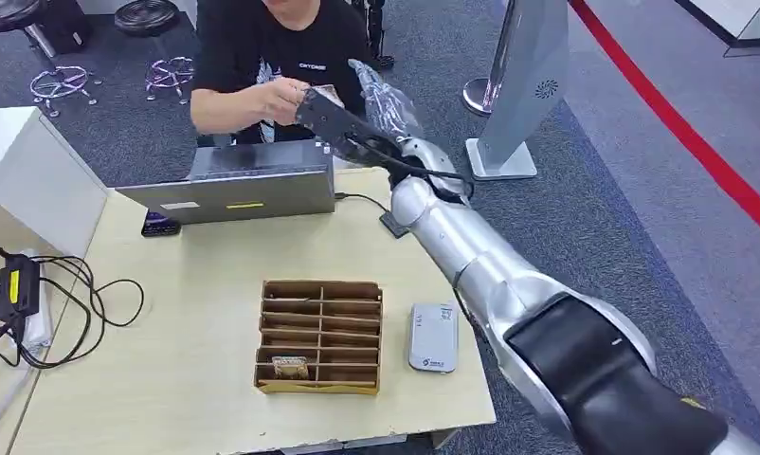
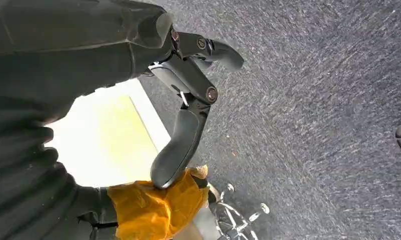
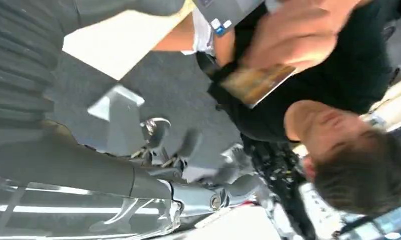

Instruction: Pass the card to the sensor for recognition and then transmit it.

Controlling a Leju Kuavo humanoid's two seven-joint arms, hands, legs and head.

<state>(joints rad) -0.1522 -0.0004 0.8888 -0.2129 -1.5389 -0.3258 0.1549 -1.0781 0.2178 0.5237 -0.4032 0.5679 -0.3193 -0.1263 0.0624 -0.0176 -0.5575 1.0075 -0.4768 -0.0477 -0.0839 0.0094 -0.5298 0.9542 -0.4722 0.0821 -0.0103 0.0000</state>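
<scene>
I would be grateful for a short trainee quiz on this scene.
1. True or false: the sensor lies to the right of the box.
2. What touches the card near the right hand? A) a person's hand B) the box C) nothing
3. How many box slots are filled?
Key: 1 true; 2 A; 3 one.

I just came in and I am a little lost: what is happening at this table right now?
The robot's right hand is stretched over the laptop toward a seated person, whose hand holds a card. The card reader lies beside the cardboard organizer.
</scene>
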